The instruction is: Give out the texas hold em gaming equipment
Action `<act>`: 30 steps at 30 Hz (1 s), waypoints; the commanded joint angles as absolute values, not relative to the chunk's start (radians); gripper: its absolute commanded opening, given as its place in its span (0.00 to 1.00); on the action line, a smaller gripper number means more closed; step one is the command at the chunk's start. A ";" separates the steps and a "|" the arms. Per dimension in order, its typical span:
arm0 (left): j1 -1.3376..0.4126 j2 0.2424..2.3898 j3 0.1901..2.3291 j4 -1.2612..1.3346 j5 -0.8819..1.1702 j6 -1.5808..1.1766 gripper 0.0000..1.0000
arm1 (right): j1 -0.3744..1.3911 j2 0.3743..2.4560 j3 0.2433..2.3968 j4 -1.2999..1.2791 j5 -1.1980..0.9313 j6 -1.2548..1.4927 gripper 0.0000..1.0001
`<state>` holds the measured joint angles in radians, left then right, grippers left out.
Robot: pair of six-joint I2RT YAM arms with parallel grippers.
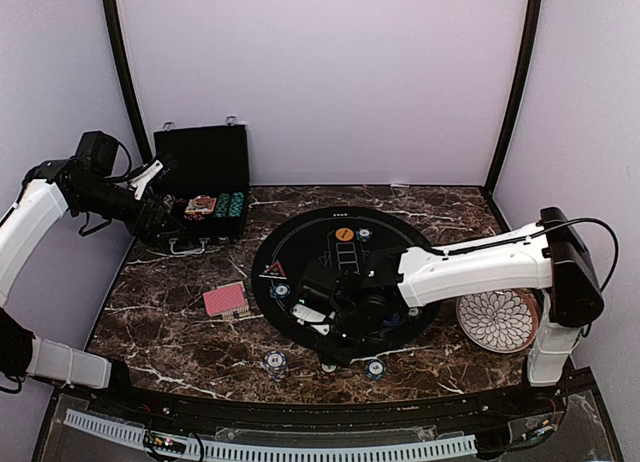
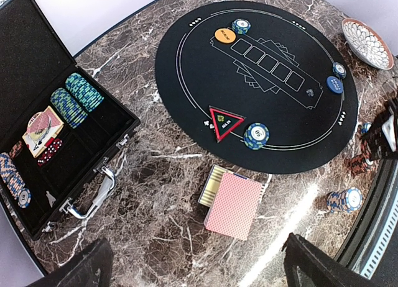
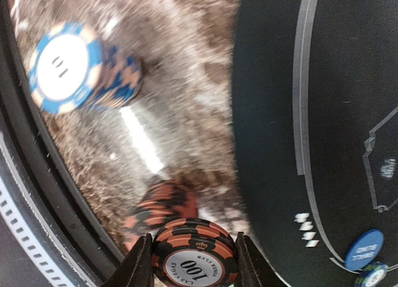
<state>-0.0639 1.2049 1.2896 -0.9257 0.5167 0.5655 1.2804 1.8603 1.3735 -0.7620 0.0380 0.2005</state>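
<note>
**Item 1, right gripper (image 3: 194, 265).** Its fingers are clamped on a short stack of red-and-black edge-striped poker chips marked 100 (image 3: 196, 257), gripped by the rims. I place the stack over the brown marble tabletop (image 3: 180, 94), just off the near rim of the round black felt mat (image 3: 323, 113). I cannot tell whether it is lifted or resting.

**Item 2, second red-and-black chip stack (image 3: 163, 207).** It stands right behind the held one, close to touching it.

**Item 3, blue-and-white chip stack (image 3: 74, 66).** It stands on the marble apart from the reds, near the table's front lip.

**Item 4, left gripper (image 2: 196, 271).** Its fingers are spread wide with nothing between them. It hangs high near the open black hard case (image 2: 37, 51), which holds teal chip rows (image 2: 85, 91).

**Item 5, laid out on the mat.**
- Red-edged triangle marker (image 2: 225, 121)
- Orange disc button (image 2: 224, 34)
- Blue disc button (image 2: 334, 84)

The red-backed card pile (image 2: 233, 205) lies on the marble between case and mat.

**Hazards, my reading.**
- A rim grip secures only the chips the fingers actually touch. Lower chips could shear out and roll, and the front edge is near.
- A sideways swing could topple the neighbouring red stack.
- The wrist view is blurred, so I would trust clearances loosely.
</note>
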 commanded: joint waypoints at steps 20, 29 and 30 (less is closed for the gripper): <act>-0.067 1.213 1.322 -0.946 0.543 0.565 0.99 | 0.810 2.086 1.741 -0.620 0.142 0.273 0.00; -0.069 1.221 1.325 -0.943 0.540 0.568 0.99 | 0.764 2.348 2.000 -0.656 0.183 0.273 0.00; -0.069 1.218 1.325 -0.946 0.539 0.570 0.99 | 0.758 2.367 2.016 -0.657 0.184 0.276 0.00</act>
